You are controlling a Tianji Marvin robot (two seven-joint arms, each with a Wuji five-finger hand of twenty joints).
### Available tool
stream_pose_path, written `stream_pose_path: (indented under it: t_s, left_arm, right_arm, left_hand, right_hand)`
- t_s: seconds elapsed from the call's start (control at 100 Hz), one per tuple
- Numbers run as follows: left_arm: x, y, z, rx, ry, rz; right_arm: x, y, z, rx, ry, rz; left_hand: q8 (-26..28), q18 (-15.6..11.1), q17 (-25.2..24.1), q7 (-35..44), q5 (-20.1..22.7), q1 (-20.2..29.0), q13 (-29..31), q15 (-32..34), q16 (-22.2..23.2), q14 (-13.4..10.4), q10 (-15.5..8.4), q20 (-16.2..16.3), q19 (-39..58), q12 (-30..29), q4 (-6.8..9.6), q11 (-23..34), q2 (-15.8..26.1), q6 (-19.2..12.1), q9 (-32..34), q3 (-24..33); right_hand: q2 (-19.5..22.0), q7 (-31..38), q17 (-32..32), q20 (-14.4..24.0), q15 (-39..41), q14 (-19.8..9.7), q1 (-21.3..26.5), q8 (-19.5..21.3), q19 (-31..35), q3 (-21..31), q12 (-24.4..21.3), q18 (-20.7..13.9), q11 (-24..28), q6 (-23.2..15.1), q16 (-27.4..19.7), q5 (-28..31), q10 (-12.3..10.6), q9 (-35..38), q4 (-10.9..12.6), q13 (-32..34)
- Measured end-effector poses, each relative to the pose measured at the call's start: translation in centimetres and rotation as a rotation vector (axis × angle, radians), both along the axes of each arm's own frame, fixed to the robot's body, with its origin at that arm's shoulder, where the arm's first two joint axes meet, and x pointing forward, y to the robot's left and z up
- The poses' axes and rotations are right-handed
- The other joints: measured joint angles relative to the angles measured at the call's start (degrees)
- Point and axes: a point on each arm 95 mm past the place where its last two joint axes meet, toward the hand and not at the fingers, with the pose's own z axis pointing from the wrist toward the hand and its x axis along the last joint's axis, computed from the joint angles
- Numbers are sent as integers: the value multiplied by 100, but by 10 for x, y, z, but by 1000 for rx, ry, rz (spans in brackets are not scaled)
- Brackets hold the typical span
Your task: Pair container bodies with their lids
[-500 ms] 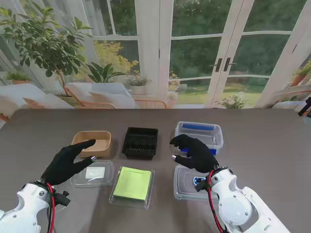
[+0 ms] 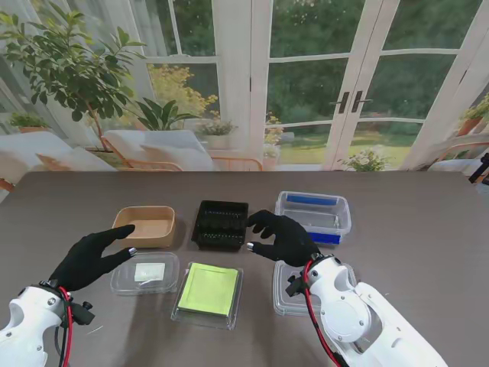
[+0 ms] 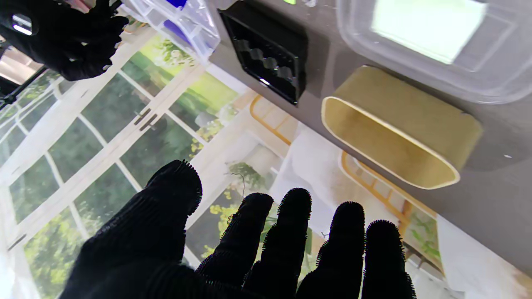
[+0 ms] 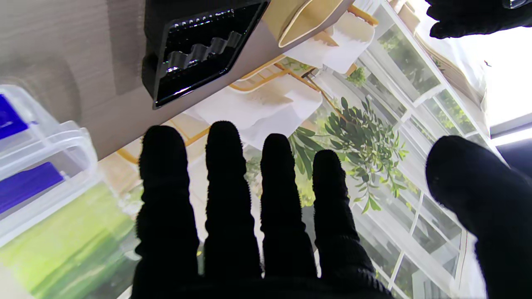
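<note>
Both hands hover empty with fingers spread: the right hand [image 2: 281, 237] beside the black tray [image 2: 222, 224], the left hand [image 2: 89, 260] near the kraft box [image 2: 146, 225].

Tan box [image 2: 145, 225], black tray [image 2: 222, 224] and blue-latched clear tub [image 2: 314, 212] sit open beyond the hands; three lids, one green-labelled [image 2: 207, 292], lie nearer.

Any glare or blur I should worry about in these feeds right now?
Stand view: even daylight, sharp; the black tray reads clearly. Left wrist view: the clear lid is washed out and soft, close to the lens. Right wrist view: bright window blowout in one corner; the right robot hand is a dark silhouette with little detail.
</note>
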Motion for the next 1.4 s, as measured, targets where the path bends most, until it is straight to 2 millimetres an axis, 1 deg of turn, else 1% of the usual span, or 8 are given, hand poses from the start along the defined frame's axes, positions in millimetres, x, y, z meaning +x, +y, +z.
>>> stream_pose_path:
  t_s: [0.24,0.71,0.86,0.98,1.07,1.23,1.32,1.4]
  left_arm:
    - [12,24,-11,56,55,51]
    - [33,42,-26,124,74,70]
    - [38,48,-36,124,98,85]
    - [41,53,-43,135,126,96]
    - [43,57,-48,144,147,110]
    - [45,62,-55,159,179,134]
    - [46,65,-58,177,205,136]
    - [47,67,-60,189,231,136]
  right_arm:
    - [21,35,-4,-36,8,15]
    - [38,86,-26,-8,-37,45]
    - [37,99,-39,-13,-12,58]
    - [33,112,-44,-59,2,79]
    - [33,121,-47,-134,25,101]
    - [37,136,-47,-207,48,139]
    - [39,145,-47,-240,71,159]
    - [40,152,-48,-273,85,172]
  left_hand:
    - [-18,0,0,13,215,0,148,282,207,80,117,127,600,171,0,48,0,24,252,0]
    - [-20,0,-2,37,299,0,150,350,207,81,104,115,820,171,0,40,0,24,310,144]
    - [-22,0,-2,142,360,0,163,410,207,81,102,57,902,171,0,40,0,23,321,246]
    - [-14,0,11,152,440,0,406,787,354,81,108,57,1413,355,0,237,0,22,589,379]
    - [-23,9,116,155,574,1,590,1329,721,140,137,174,1993,790,0,461,0,22,811,509]
    - [-23,132,222,235,724,166,743,2381,1459,293,206,504,2844,1777,0,1100,0,86,1143,647]
    - [-24,187,364,274,789,512,944,3192,2055,351,209,778,3474,2638,-27,1742,4,111,1180,738]
    - [-29,221,514,296,892,877,1092,3850,2483,360,209,1051,3935,3824,-37,2265,19,178,1390,725]
  right_hand:
    - [6,-131,6,67,327,20,0,-133,322,0,95,0,84,1,197,215,43,205,0,283]
    - [5,-141,10,79,458,21,0,-141,588,116,163,0,82,1,217,430,51,357,0,458]
    - [5,-140,11,364,1052,27,0,-141,1089,116,298,0,261,1,555,531,60,430,0,734]
    - [4,-221,18,833,2320,19,0,-143,2073,388,761,0,850,-10,1091,665,65,765,0,1453]
    - [4,-276,21,1086,3164,-71,6,-162,2721,631,1168,0,1336,-15,1378,725,66,1143,0,2080]
    - [72,-449,39,1095,4158,-343,74,-270,3371,791,1710,1,1719,-84,1724,725,-14,1664,53,2677]
    - [172,-581,40,1094,4810,-530,74,-315,3615,919,1919,1,1869,-85,2021,726,-105,2020,108,2728]
    - [286,-709,40,1060,5338,-753,74,-361,3813,922,2082,-80,2018,-85,2278,727,-212,2289,163,2730]
